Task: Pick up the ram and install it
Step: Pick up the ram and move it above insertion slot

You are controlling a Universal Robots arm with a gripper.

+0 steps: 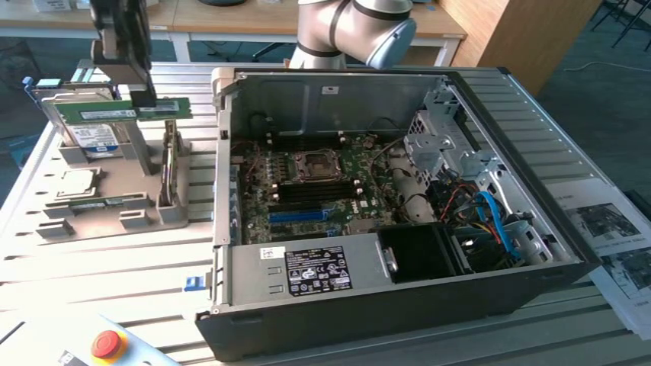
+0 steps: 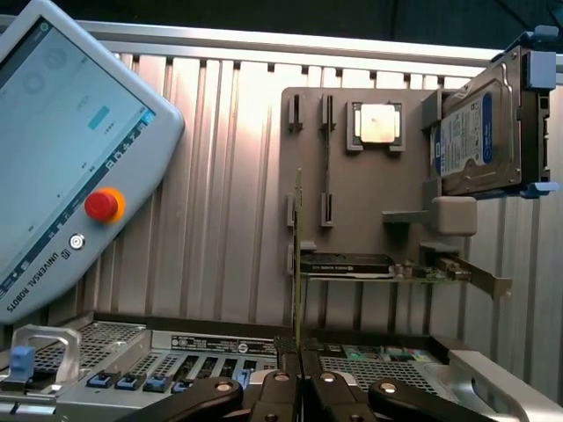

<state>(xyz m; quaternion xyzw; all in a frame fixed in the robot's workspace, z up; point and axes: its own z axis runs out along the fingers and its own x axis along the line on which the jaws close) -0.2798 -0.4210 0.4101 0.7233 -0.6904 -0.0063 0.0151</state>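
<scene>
The ram [image 1: 112,113] is a long green stick with a white label, lifted above the grey parts holder [image 1: 102,217] at the exterior view's left. My gripper [image 1: 140,97] is shut on it from above. In the wrist view the ram [image 2: 297,264] appears edge-on as a thin line rising from between my closed fingers [image 2: 280,387]. The open computer case [image 1: 407,305] lies to the exterior view's right, with the motherboard [image 1: 315,183] and its blue slot [image 1: 300,216] exposed.
The holder also carries a hard drive [image 2: 479,132], a square silver processor chip [image 2: 380,123] and an expansion card [image 2: 387,268]. A teach pendant with a red stop button [image 2: 101,205] lies on the ribbed metal table [image 2: 229,176]. Papers [image 1: 610,229] lie beside the case.
</scene>
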